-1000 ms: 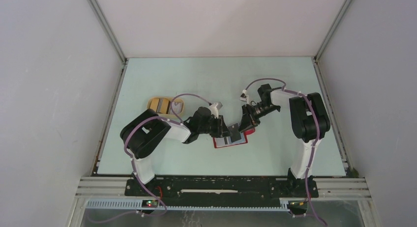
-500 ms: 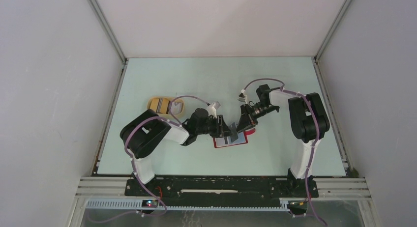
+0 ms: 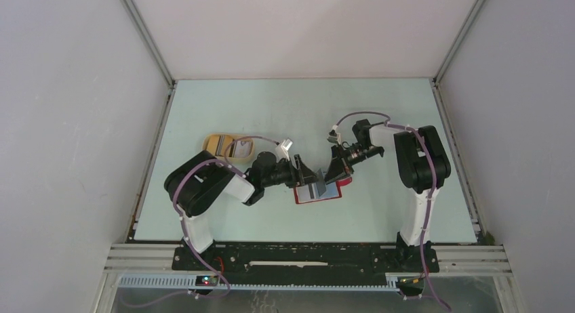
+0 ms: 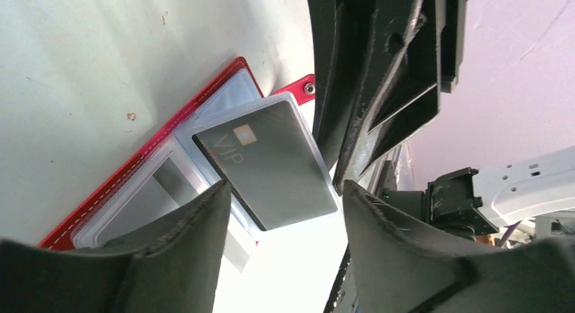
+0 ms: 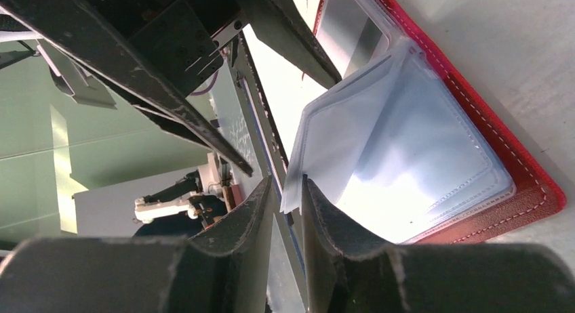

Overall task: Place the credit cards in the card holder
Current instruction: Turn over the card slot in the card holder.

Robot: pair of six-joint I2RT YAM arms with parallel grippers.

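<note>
The red card holder (image 3: 313, 198) lies open on the table between both arms. In the left wrist view a grey card marked VIP (image 4: 271, 165) sits slanted, partly inside a clear sleeve of the card holder (image 4: 129, 169). My left gripper (image 4: 285, 208) is open just short of that card, which lies free beyond the fingertips. My right gripper (image 5: 287, 185) is slightly open around the edge of the holder's clear sleeves (image 5: 393, 143), which are lifted off the red cover (image 5: 522, 171). From above, the left gripper (image 3: 308, 177) and the right gripper (image 3: 333, 175) face each other over the holder.
A tan oval tray (image 3: 220, 143) stands on the table to the left, behind the left arm, with a pale card (image 3: 245, 149) at its right end. The white side walls rise close to the table's edges.
My left gripper has opened, let go of the grey card and risen a little. The card stays in the sleeve. The right gripper is still slightly open.
</note>
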